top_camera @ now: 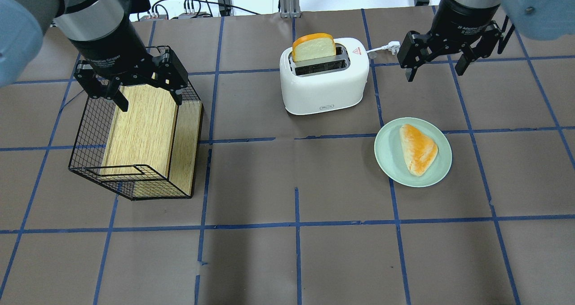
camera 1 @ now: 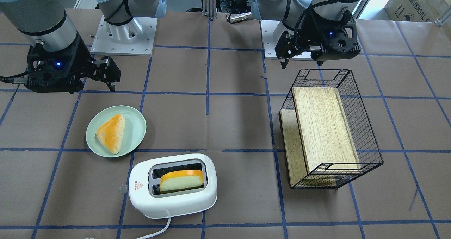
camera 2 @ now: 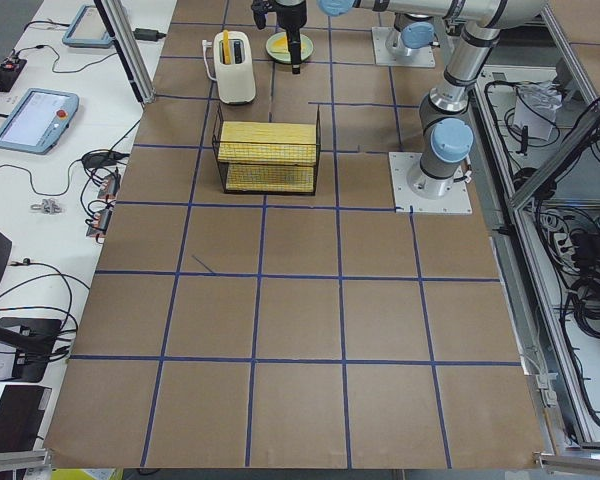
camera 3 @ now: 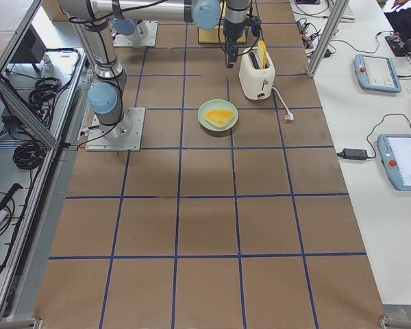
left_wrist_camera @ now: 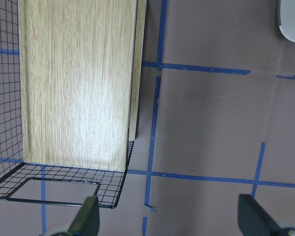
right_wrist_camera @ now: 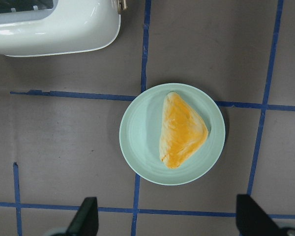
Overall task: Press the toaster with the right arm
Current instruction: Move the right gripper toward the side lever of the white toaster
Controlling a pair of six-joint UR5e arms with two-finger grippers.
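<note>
The white toaster [camera 1: 172, 196] stands at the table's far side [top_camera: 321, 89], with a slice of bread [top_camera: 313, 46] upright in one slot. Its clear lever knob [camera 1: 122, 188] sticks out of the end with the red triangle. My right gripper [top_camera: 435, 71] is open and empty. It hovers to the right of the toaster and clear of it, above the table beyond the plate. In the right wrist view the toaster's end [right_wrist_camera: 54, 29] is at the top left, above the open gripper [right_wrist_camera: 168, 221]. My left gripper [top_camera: 150, 100] is open and empty over the wire basket.
A pale green plate [top_camera: 386, 156] with a triangular pastry [top_camera: 417, 148] lies right of and nearer than the toaster. A black wire basket [top_camera: 85, 134] with wooden boards stands upright at the left. The toaster's white cord [top_camera: 382, 49] runs off to the right.
</note>
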